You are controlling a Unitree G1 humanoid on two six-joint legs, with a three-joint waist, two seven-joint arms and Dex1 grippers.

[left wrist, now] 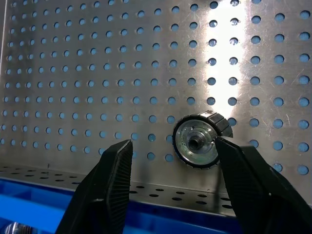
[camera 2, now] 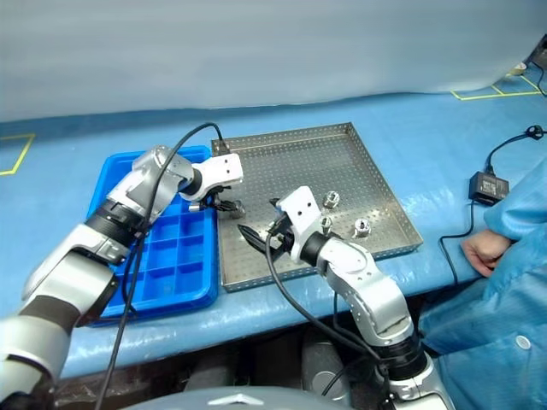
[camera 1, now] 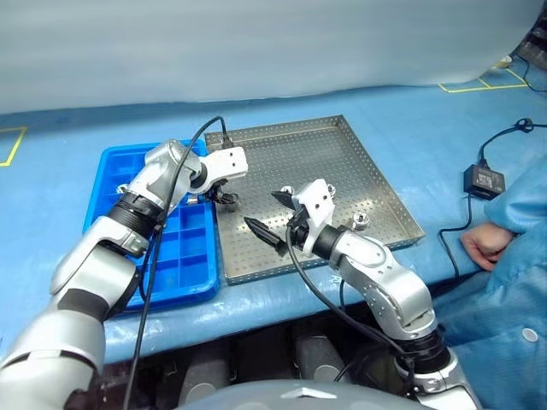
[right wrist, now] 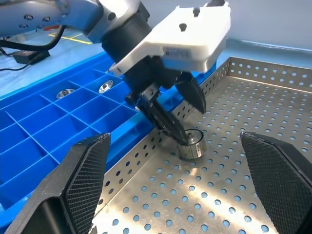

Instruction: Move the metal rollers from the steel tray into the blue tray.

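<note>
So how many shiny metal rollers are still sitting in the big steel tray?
4. One roller lies by the left gripper near the steel tray's rim beside the blue tray; three sit near the right arm. Others may be hidden.

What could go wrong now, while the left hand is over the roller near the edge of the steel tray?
The left hand is open around a metal roller, with one finger touching it and the other apart. Closing unevenly might push the roller aside. The roller lies close to the steel tray's rim beside the blue tray, so a finger could catch that rim.
</note>
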